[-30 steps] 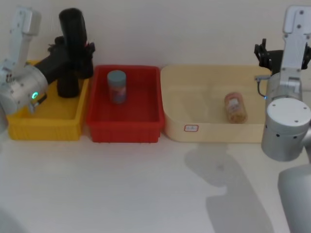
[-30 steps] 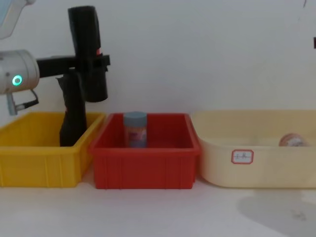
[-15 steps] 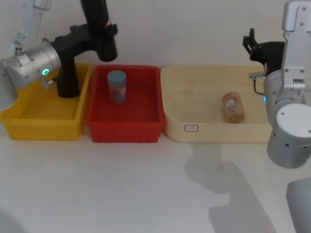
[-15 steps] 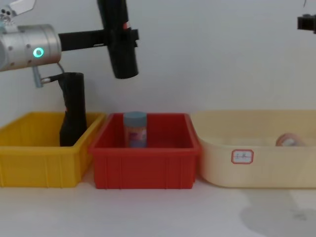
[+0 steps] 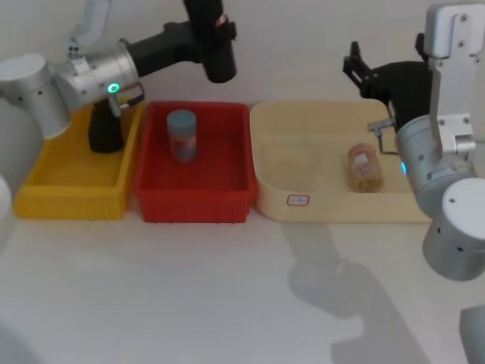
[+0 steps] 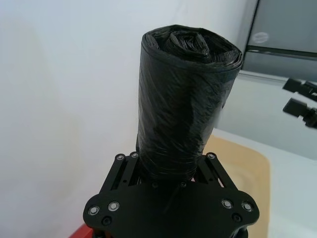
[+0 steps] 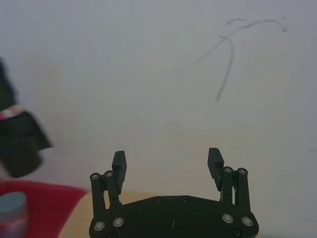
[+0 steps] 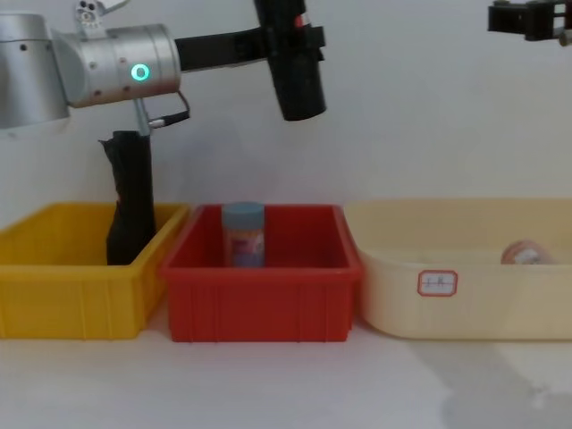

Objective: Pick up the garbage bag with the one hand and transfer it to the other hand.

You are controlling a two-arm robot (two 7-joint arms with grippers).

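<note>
1. Roll position: the garbage bag hangs high above the red bin, clear of everything below. The left gripper clamps it near its middle.
2. Its long axis stands close to upright, with the lower end tipped slightly toward the robot's right.
3. The right gripper hovers above the back of the cream tray. Its fingers are spread wide, hold nothing and point toward the back wall.
4. A clear gap separates the two at similar height, so the handover likely needs a sideways approach onto the roll's free lower part.
</note>
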